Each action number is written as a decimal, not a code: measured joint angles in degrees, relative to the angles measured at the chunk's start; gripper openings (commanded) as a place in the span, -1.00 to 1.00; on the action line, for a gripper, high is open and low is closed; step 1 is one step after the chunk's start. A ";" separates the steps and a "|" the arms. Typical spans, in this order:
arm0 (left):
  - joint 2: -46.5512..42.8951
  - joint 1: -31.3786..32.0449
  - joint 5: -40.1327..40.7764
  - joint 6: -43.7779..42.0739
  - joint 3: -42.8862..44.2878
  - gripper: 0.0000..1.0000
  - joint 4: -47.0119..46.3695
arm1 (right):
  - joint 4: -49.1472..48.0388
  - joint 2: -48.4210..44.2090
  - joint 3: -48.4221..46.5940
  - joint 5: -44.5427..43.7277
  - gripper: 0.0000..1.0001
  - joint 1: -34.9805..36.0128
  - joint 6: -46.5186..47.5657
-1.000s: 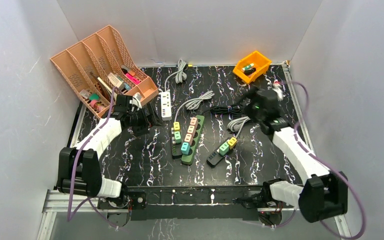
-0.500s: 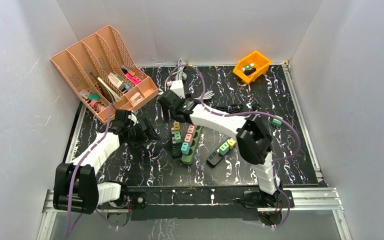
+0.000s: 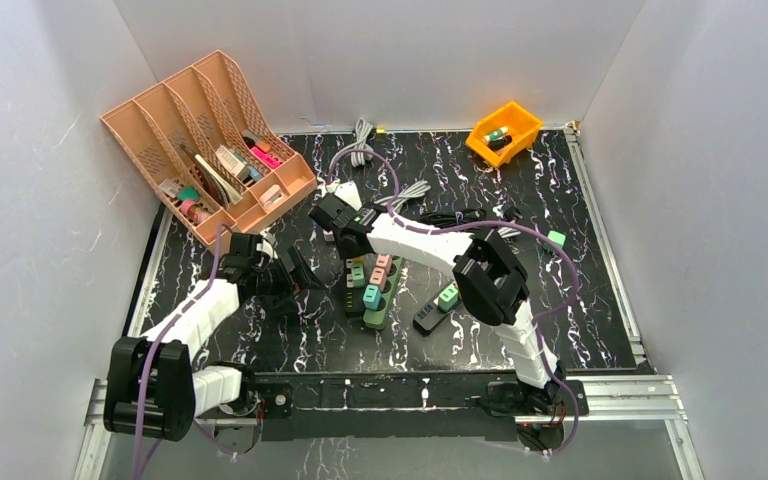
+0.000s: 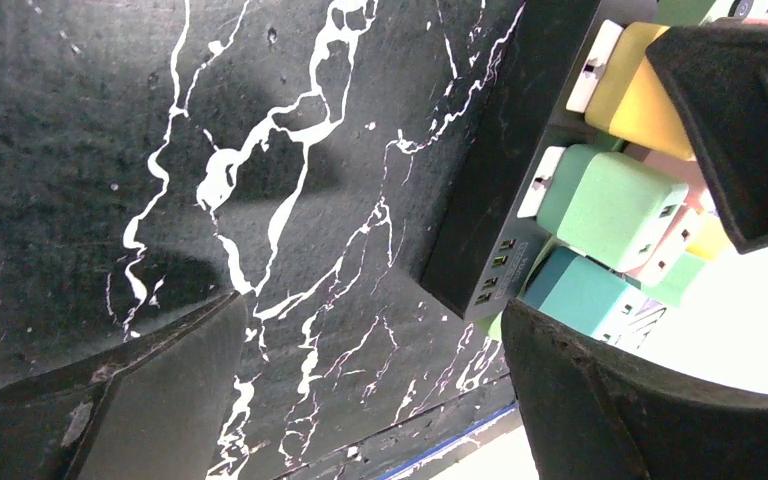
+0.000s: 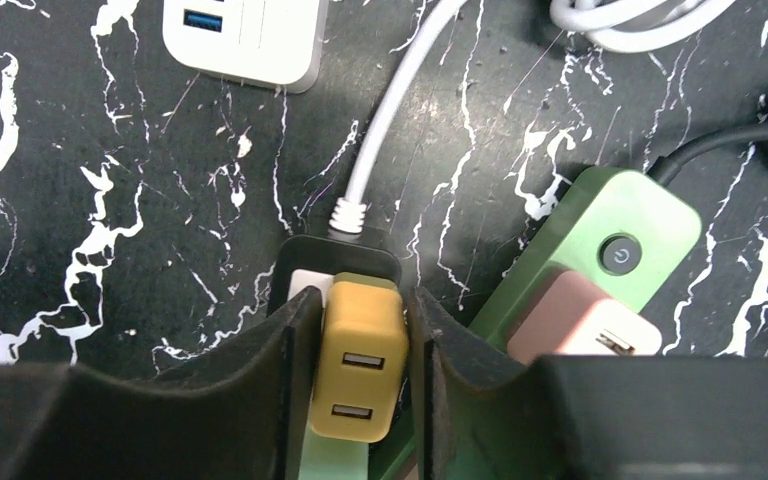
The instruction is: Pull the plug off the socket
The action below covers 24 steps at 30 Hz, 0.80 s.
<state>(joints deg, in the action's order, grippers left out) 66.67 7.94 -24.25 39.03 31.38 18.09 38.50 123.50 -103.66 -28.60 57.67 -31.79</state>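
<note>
A yellow plug (image 5: 360, 370) sits in the end socket of a black power strip (image 5: 335, 252). My right gripper (image 5: 362, 300) is shut on it, one finger pressed on each side. In the top view the right gripper (image 3: 345, 235) covers that plug at the far end of the strip (image 3: 350, 300). A green plug (image 4: 610, 205) fills the socket behind it. My left gripper (image 4: 380, 400) stands open just left of the strip (image 4: 500, 200), its fingers wide apart over bare mat, touching nothing.
A green power strip (image 5: 600, 230) with a pink plug (image 5: 580, 320) lies against the black one. A white strip (image 5: 245, 35), a peach organizer (image 3: 200, 140), an orange bin (image 3: 503, 130), another black strip (image 3: 438, 305) and a loose green plug (image 3: 557, 238) are around.
My right arm swung from the table's right side to the black strip and closed on the yellow plug. My left gripper moved nearer, toward the strip, and opened a little wider.
</note>
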 measured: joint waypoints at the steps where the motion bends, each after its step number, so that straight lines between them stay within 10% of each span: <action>1: 0.33 0.00 -0.35 0.00 0.02 0.97 -0.46 | 0.07 0.00 -0.02 0.55 -0.13 -0.02 -0.28; 11: 6.60 0.04 -3.06 -0.66 2.14 0.97 -4.44 | 0.72 0.28 -0.07 4.87 0.10 -0.28 -1.01; 16: 7.89 0.90 -4.09 0.00 2.25 0.97 -7.48 | 1.64 1.75 -0.59 6.51 -0.94 -0.28 -0.96; 24: 8.98 6.93 -5.27 3.28 1.95 0.97 -13.42 | 0.11 1.79 -1.01 8.04 -1.00 -1.01 -0.55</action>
<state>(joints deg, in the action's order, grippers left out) 75.66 14.87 -29.52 42.30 33.32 4.67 38.61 125.29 -104.66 -20.56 56.66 -32.34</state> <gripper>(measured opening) 0.983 0.381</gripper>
